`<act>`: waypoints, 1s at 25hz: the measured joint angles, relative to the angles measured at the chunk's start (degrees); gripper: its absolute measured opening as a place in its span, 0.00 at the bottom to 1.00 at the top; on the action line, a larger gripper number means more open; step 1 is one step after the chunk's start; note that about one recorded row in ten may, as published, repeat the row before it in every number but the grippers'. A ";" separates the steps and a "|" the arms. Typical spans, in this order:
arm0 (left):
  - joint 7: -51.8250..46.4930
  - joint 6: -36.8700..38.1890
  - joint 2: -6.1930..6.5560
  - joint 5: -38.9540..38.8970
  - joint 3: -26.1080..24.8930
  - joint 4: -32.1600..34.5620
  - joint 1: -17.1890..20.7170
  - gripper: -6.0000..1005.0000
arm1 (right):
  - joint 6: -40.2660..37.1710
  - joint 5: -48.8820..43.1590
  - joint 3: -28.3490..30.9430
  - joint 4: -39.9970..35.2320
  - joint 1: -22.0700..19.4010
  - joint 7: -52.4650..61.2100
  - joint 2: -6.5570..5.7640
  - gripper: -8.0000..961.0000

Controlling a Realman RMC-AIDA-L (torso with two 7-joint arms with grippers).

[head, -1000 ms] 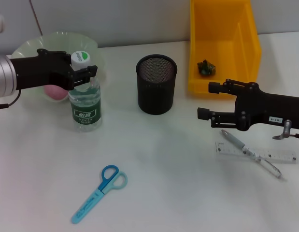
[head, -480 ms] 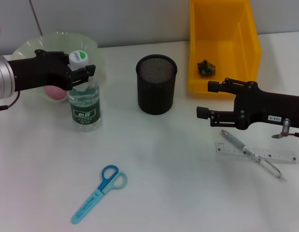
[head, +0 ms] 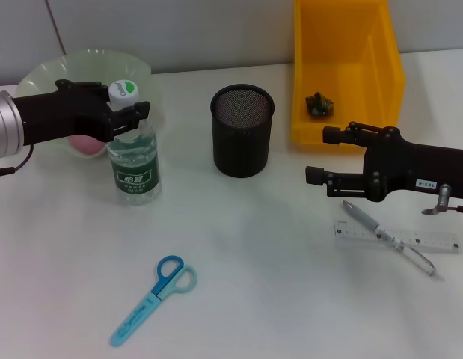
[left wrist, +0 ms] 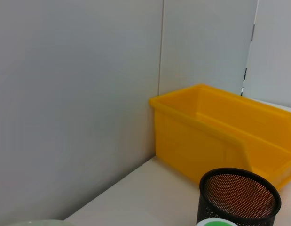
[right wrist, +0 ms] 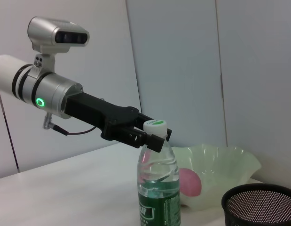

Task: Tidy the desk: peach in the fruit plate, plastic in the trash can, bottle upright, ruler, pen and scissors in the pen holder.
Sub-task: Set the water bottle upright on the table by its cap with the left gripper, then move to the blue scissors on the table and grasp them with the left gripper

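The bottle (head: 135, 164) stands upright with its white-and-green cap (head: 126, 90) on top. My left gripper (head: 134, 114) is shut around its neck, as the right wrist view also shows for the left gripper (right wrist: 146, 136) and the bottle (right wrist: 158, 188). Behind the bottle, the pink peach (head: 83, 143) lies in the pale green fruit plate (head: 81, 63). Dark crumpled plastic (head: 319, 105) sits in the yellow trash can (head: 347, 45). My right gripper (head: 321, 155) hovers open well above the table, behind the pen (head: 388, 239), which lies across the clear ruler (head: 433, 241). The blue scissors (head: 152, 298) lie at the front left.
The black mesh pen holder (head: 242, 131) stands mid-table between the two arms. A grey wall runs close behind the plate and the bin. Bare white table stretches along the front between the scissors and the ruler.
The bottle now stands a touch further right than half a second ago, with the left gripper still on its neck. The right arm has barely moved.
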 joint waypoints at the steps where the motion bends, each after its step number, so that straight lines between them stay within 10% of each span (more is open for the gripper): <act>1: 0.15 -0.19 0.00 -0.18 -0.12 -0.26 0.03 0.45 | 0.00 0.00 0.00 0.00 0.00 0.00 0.00 0.88; 10: 0.45 -0.58 0.14 -1.14 -0.50 -0.43 0.15 0.46 | -0.01 -0.05 -0.06 0.00 0.00 0.01 0.00 0.88; 25: 1.79 2.45 0.16 -3.13 -1.61 4.46 2.55 0.78 | -0.02 -0.05 0.02 0.00 -0.05 0.00 0.00 0.88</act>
